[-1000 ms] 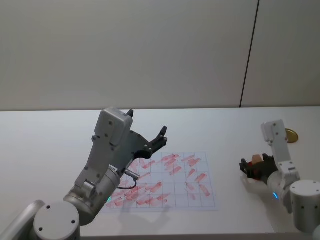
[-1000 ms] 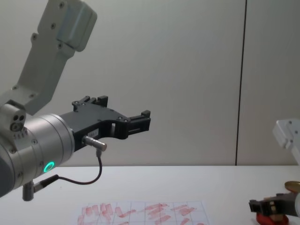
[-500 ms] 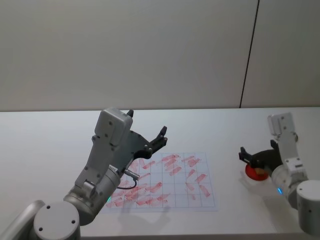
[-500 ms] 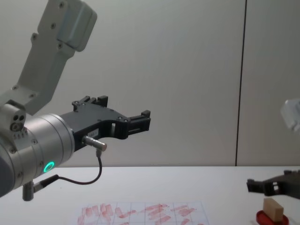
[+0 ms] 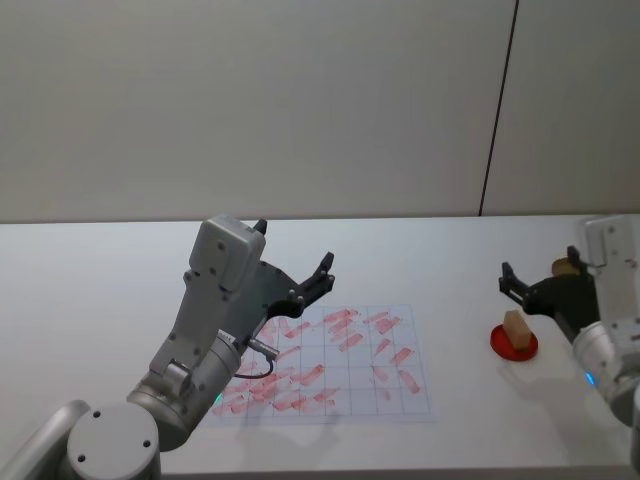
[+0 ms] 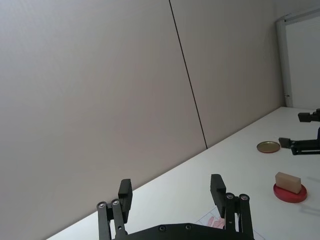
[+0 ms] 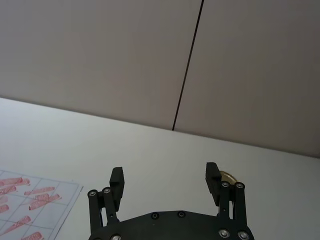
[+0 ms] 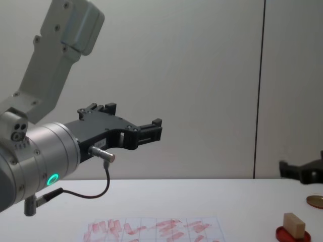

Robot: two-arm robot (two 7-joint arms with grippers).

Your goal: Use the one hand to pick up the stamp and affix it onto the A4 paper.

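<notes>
Jaws of right gripper [image 5: 528, 290] spread wide, nothing between them; right wrist view confirms, both fingers [image 7: 117, 181] apart over bare table. Stamp [image 5: 516, 330] well clear of those jaws: sits lower-right of head view, resting on red ink pad [image 5: 513, 345], just below and slightly left of the fingertips, no contact. Same block seen in chest view at lower right [image 8: 294, 225], on pad's rim [image 8: 282, 234], with the black fingers hanging above and apart from it at right edge [image 8: 303, 171].

Hard to read: right arm cut off by right edge in head and chest views; blue ring barely a glint. Gold-brown disc [image 5: 566, 267] half hidden behind gripper in head view, cut by edge in chest view [image 8: 316, 201], peeks past one finger in right wrist view [image 7: 228, 176]. Stamp's underside not visible.

Vs 0.5 s ago: gripper up and further right, away from the pad; stamp left standing on pad, unmoved since then. 1 s ago the fingers were down around block. Left arm unchanged.

A4 paper [image 5: 330, 362] centre-low in head view, red smudges in rows, well apart from stamp to its left; far strip visible at bottom of chest view [image 8: 154, 228]. Left gripper [image 5: 297, 287] parked in the air over paper's upper-left part, jaws parted, empty [image 6: 172, 192].
</notes>
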